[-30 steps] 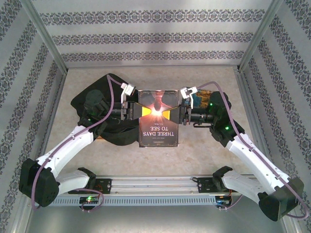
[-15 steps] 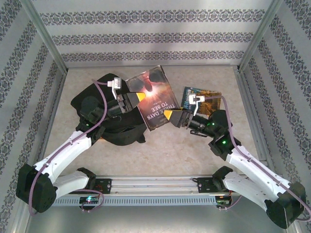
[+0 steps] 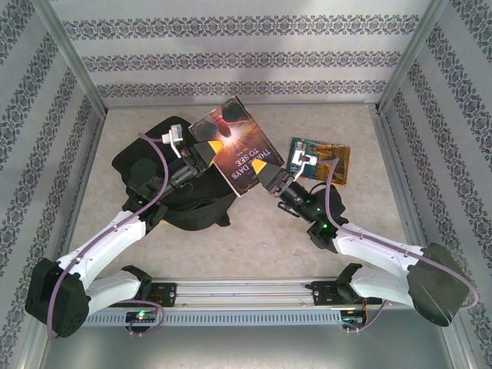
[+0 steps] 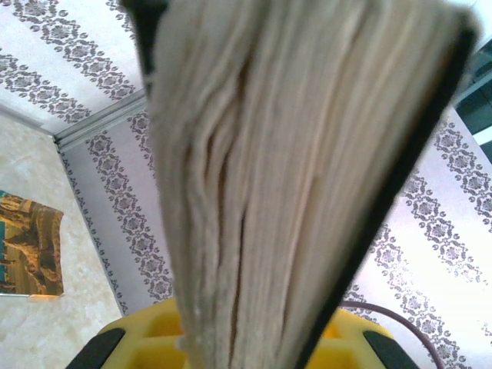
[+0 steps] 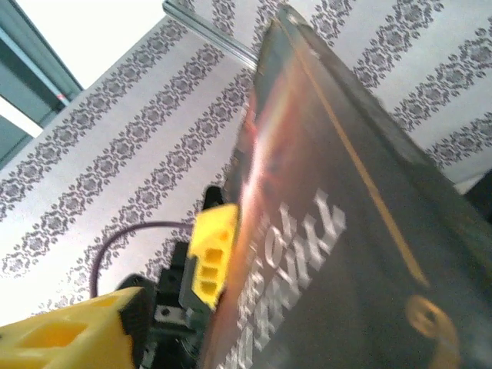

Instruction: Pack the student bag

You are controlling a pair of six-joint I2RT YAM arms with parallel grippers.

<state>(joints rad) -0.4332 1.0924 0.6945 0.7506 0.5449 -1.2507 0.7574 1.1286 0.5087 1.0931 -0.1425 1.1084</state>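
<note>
A dark book (image 3: pixel 233 146) titled "THREE DAYS TO SEE" hangs tilted in the air over the right edge of the student bag (image 3: pixel 146 165), a floppy black backpack lying at the left. My left gripper (image 3: pixel 208 147) is shut on the book's left edge. My right gripper (image 3: pixel 264 167) is closing on its lower right edge. The left wrist view has the book's pale page edges (image 4: pixel 284 169) rising between two yellow fingers (image 4: pixel 146 338). In the right wrist view the cover (image 5: pixel 346 231) slants across, with the left gripper's yellow finger (image 5: pixel 213 254) on its far edge.
A second book (image 3: pixel 319 157) with a blue and orange cover lies flat on the table at the right, behind my right arm; it also lies at the left of the left wrist view (image 4: pixel 27 246). Patterned walls enclose the table (image 3: pixel 261 238).
The held book has swung from flat and square to tilted, and has shifted left and back toward the bag. Both arms turned with it, uncovering the second book.
</note>
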